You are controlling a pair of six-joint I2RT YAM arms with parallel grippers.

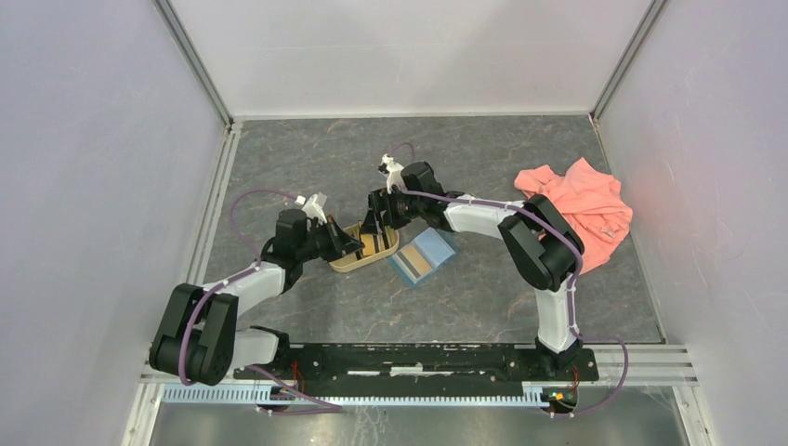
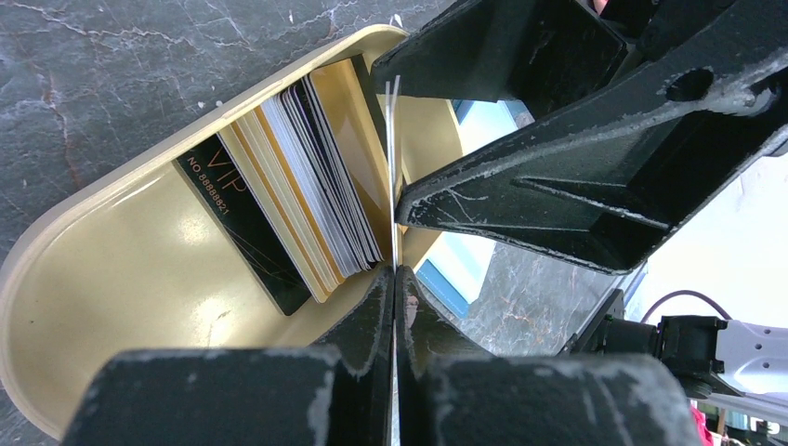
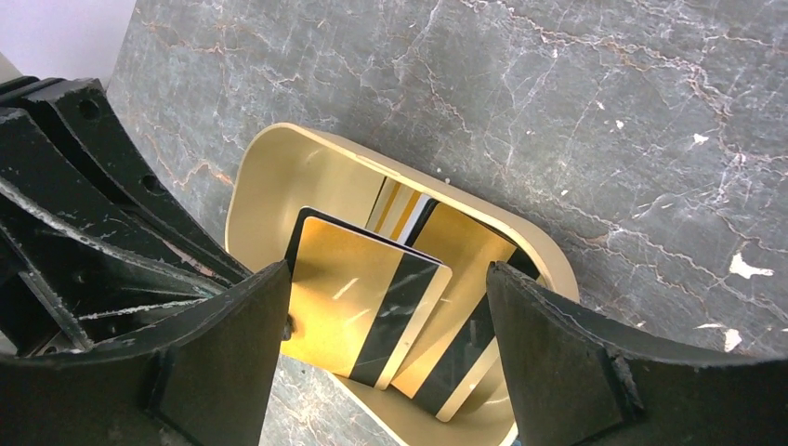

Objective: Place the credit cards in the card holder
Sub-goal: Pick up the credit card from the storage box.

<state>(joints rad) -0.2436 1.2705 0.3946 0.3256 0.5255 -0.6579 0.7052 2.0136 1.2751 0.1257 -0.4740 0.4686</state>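
While most of the black and gold plastic credit cards point(image 2: 307, 186) sit stacked on edge in the tan oval plastic tray point(image 2: 111, 307), the left gripper point(image 2: 395, 277) is pinched tight on two cards over it, a gold black-striped one with another behind. Right gripper point(image 3: 386, 279) fingers are wide, straddling those cards without gripping them. The teal-blue folding card holder point(image 1: 423, 257) lies open just beside the tray; a gold black-striped card's already loaded. Bulk of the job is left.
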